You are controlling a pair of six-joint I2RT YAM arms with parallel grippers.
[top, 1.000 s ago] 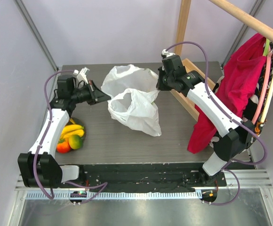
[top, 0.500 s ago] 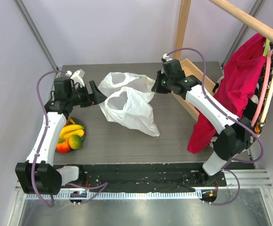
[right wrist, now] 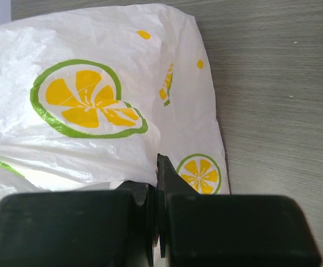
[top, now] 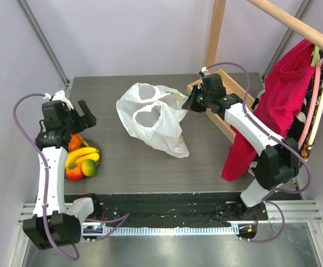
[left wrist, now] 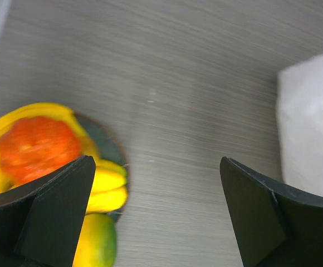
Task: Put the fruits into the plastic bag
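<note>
left end effector (top: pixel 84 114): jaws spread wide, nothing between them; hangs over far edge of fruit pile, tips aimed toward middle of worktop (top: pixel 206 161)
left arm: base at near-left corner, link runs up along left edge, wrist bent inward
right end effector (right wrist: pixel 157 167): jaws pinched together on a fold of the plastic bag (top: pixel 156 125)
right arm: stretched diagonally from near-right base to far centre, wrist low beside wooden frame (top: pixel 217 28)
plastic bag: crumpled on worktop centre-far, loop handles up, lemon-slice print, right edge clamped
fruits (top: pixel 81 158): heaped on plate (left wrist: pixel 108 147) at left side, well apart from bag
banana bunch (top: pixel 83 153): middle of pile
orange fruit (top: pixel 74 142): far side
red-orange fruit (top: pixel 74 172): near side
green-yellow fruit (top: pixel 89 167): touching bananas
red cloth (top: pixel 278 105): hanging at right
</note>
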